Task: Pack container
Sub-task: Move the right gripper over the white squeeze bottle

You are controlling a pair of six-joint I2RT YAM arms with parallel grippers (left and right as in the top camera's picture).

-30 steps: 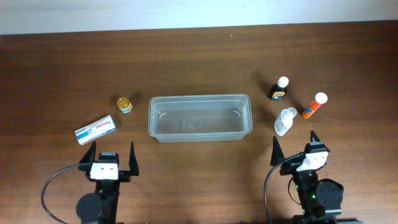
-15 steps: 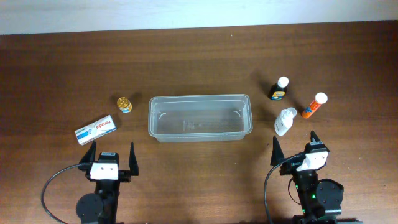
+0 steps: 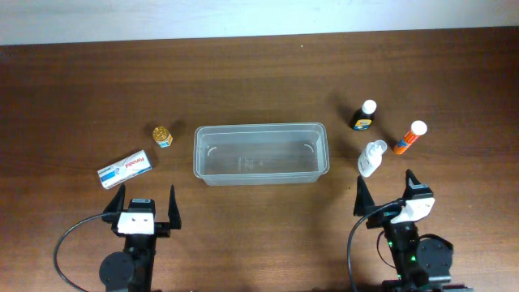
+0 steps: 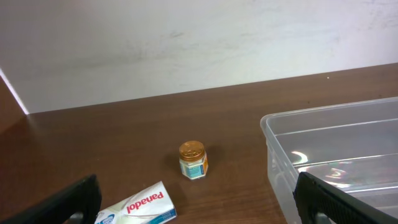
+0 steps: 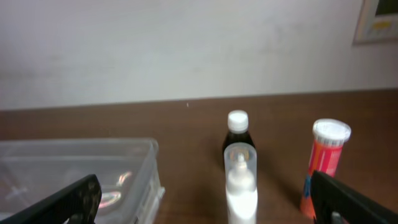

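The clear plastic container (image 3: 259,153) sits empty at the table's middle; it also shows in the left wrist view (image 4: 336,155) and the right wrist view (image 5: 74,174). Left of it lie a white Panadol box (image 3: 126,168) and a small gold-capped jar (image 3: 163,135). Right of it are a white spray bottle (image 3: 371,157), a dark bottle with a white cap (image 3: 364,115) and an orange tube (image 3: 410,136). My left gripper (image 3: 147,203) is open and empty, near the front edge below the box. My right gripper (image 3: 384,191) is open and empty, just in front of the spray bottle (image 5: 240,186).
The wooden table (image 3: 259,73) ends at a white wall at the back. In the left wrist view the jar (image 4: 193,160) and the box (image 4: 140,207) lie ahead of the fingers. In the right wrist view the orange tube (image 5: 323,162) stands by the right finger.
My right gripper has shifted slightly upward. The left arm and all objects have not moved.
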